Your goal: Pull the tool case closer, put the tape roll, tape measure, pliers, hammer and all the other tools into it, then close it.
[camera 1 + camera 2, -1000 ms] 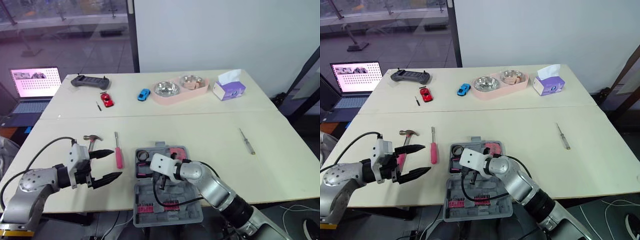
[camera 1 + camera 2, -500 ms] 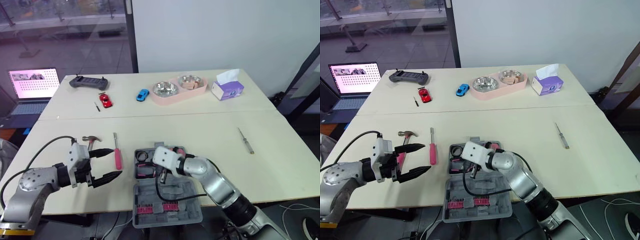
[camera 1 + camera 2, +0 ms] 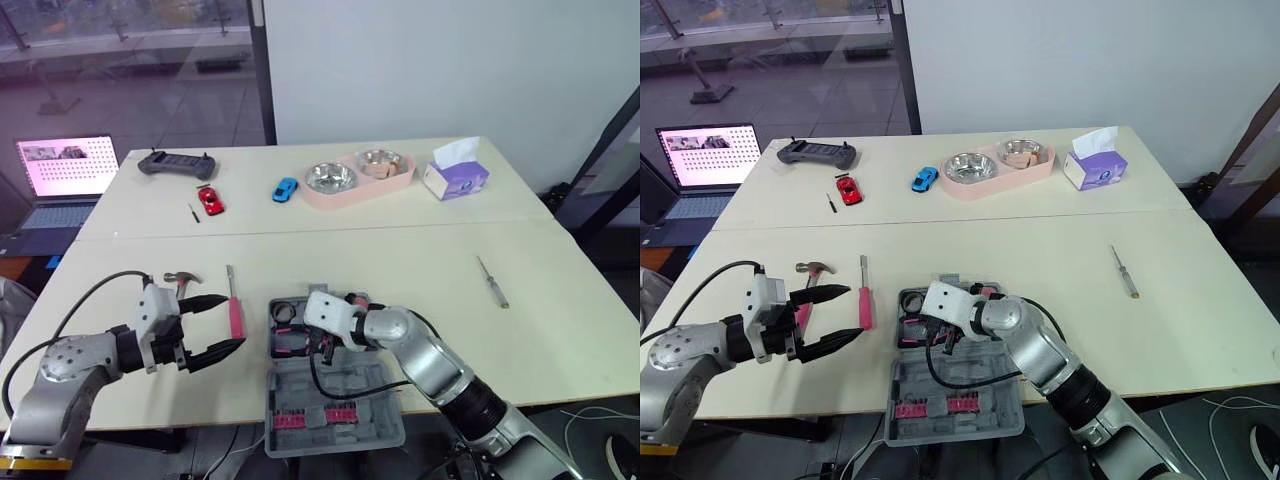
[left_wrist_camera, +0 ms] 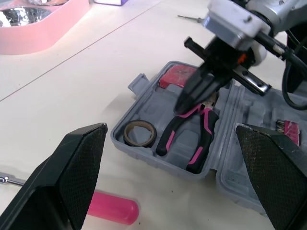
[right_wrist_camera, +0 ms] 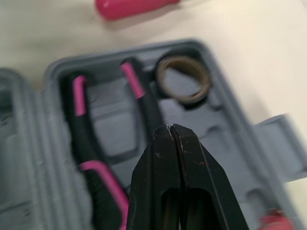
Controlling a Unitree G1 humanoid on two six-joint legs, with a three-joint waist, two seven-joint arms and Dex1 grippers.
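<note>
The grey tool case (image 3: 335,395) lies open at the table's near edge. Its tray holds a tape roll (image 4: 139,133), black-and-pink pliers (image 4: 189,139) and a red tape measure (image 4: 178,76). My right gripper (image 4: 194,93) hovers just over the pliers, shut with nothing between its fingers (image 5: 170,158). My left gripper (image 3: 235,320) stands open left of the case, close to a pink-handled screwdriver (image 3: 236,310). A hammer (image 3: 183,280) lies just beyond the left gripper. A silver screwdriver (image 3: 492,282) lies far to the right, and a small black screwdriver (image 3: 197,212) at the back left.
At the back of the table stand a pink tray with two steel bowls (image 3: 355,178), a tissue box (image 3: 455,175), a red toy car (image 3: 213,199), a blue toy car (image 3: 287,188) and a black controller (image 3: 178,163). A laptop (image 3: 65,175) sits off the table's left.
My right gripper has moved only a little, and is over the pliers in the tray. The left gripper has stayed put, open.
</note>
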